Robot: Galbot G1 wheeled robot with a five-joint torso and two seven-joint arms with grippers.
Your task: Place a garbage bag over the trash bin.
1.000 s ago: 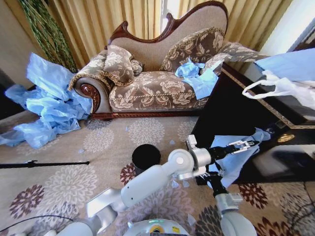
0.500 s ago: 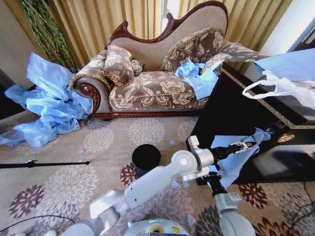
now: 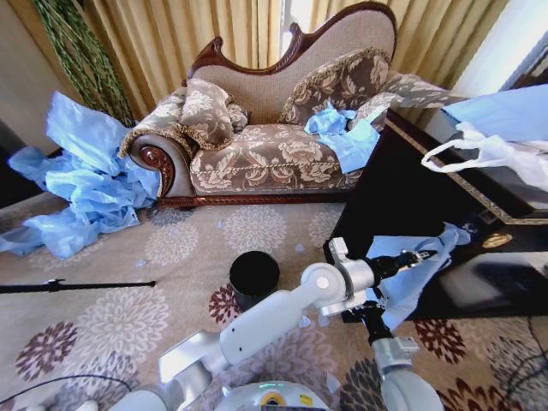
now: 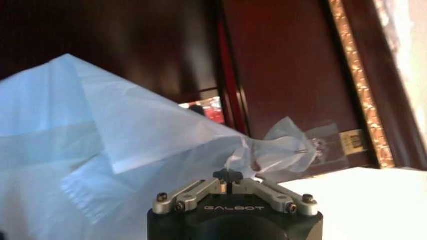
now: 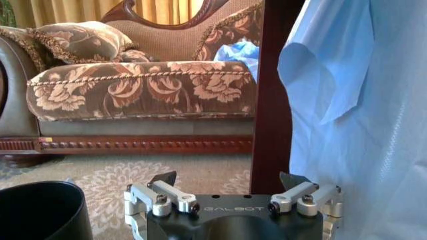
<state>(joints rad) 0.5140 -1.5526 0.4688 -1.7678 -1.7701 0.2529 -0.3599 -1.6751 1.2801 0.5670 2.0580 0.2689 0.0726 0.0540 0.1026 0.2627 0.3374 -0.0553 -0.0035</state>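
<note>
A: Where is the garbage bag [image 3: 411,278]?

B: Hanging by the corner of the dark desk [image 3: 402,201], to the robot's right. The left claw [image 3: 419,255] has reached across the body and has its jaws closed on a twisted bit of the thin blue plastic; in the left wrist view the fingertips [image 4: 229,176] meet with the film bunched between them and the rest of the sheet spread to the left.

A: And the right claw [image 5: 229,179]?

B: Jaws spread wide, holding nothing. In its wrist view the blue sheet hangs just beside one finger; whether it brushes the plastic I cannot tell. In the head view that arm rises from below, under the hanging bag.

A: The trash bin [image 3: 254,276]?

B: Upright on the flowered rug [image 3: 128,317], unlined, well apart from the bag and nearer the robot's left. Its black rim also shows close to the right claw's camera.

A: Anything else around?

B: A floral sofa [image 3: 274,150] behind, a heap of blue bags [image 3: 81,184] by the curtains, and a white bag with loop handles [image 3: 484,154] on the desk.
</note>
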